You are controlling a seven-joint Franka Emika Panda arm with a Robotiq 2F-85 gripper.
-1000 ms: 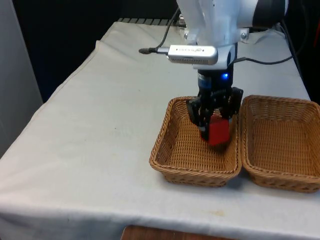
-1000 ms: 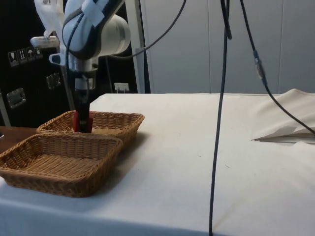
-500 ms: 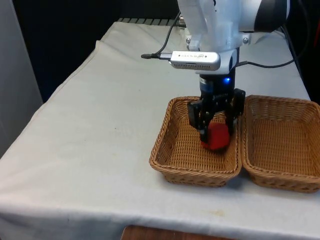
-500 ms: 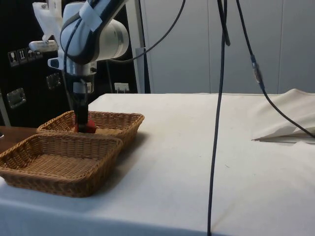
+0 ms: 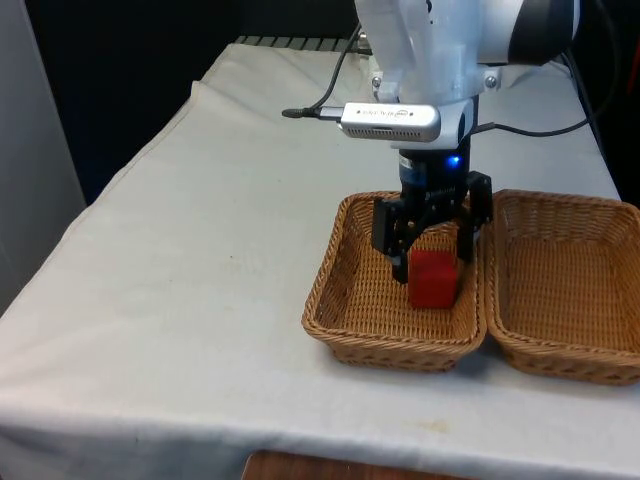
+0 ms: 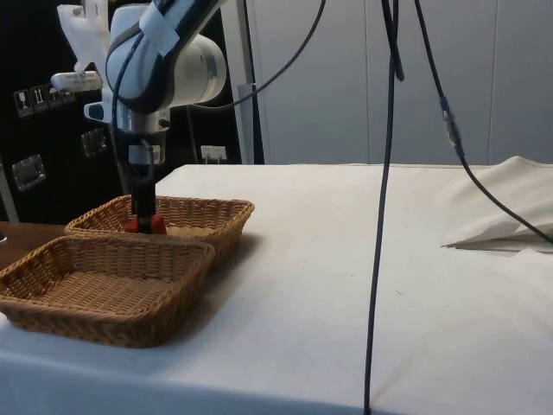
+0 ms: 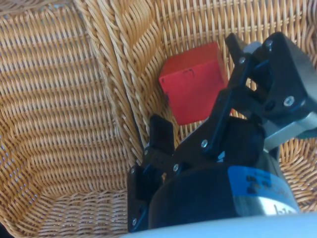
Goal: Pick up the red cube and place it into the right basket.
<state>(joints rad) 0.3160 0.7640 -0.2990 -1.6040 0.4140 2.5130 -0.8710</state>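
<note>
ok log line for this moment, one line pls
gripper: open, above cube | red cube: released, resting in basket on the front view's left | other basket: holds nothing

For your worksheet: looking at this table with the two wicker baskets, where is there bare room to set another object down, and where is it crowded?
Free: the white tablecloth towards the front view's left of the two baskets, and the woven floor of the empty wicker basket at the front view's right. Crowded: the other wicker basket, where the small red cube lies under the open black two-finger gripper.
</note>
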